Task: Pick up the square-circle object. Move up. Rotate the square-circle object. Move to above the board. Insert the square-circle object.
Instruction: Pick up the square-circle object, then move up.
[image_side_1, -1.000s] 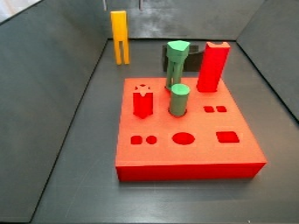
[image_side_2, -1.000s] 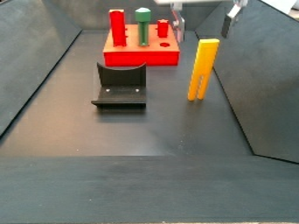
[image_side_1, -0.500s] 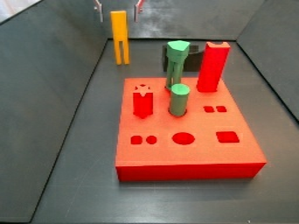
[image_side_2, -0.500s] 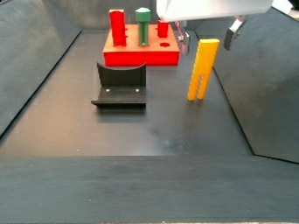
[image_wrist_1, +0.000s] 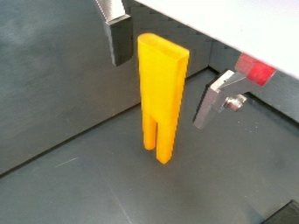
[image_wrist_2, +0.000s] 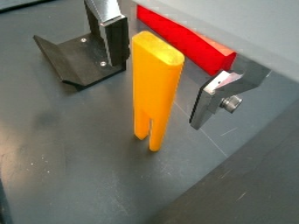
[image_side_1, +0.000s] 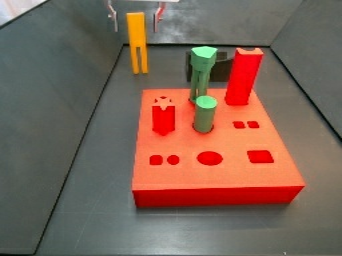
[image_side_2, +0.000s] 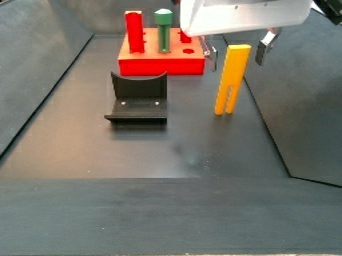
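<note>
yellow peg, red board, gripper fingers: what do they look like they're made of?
Square-circle object: looks like plastic, uniform yellow-orange with a soft satin sheen, standing prongs down.
Board: likely the same kind of plastic, flat matte red, crisp cut-outs.
Fingers: bare metal by the look, brushed silver plates with a screw head. The gripper is open, a finger either side of the peg's top, not touching.

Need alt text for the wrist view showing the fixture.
Upright yellow-orange square-circle object, prongs down on the dark floor, stands between the open hand's two silver fingers, untouched. Behind it are the dark fixture and the red board's edge.
</note>
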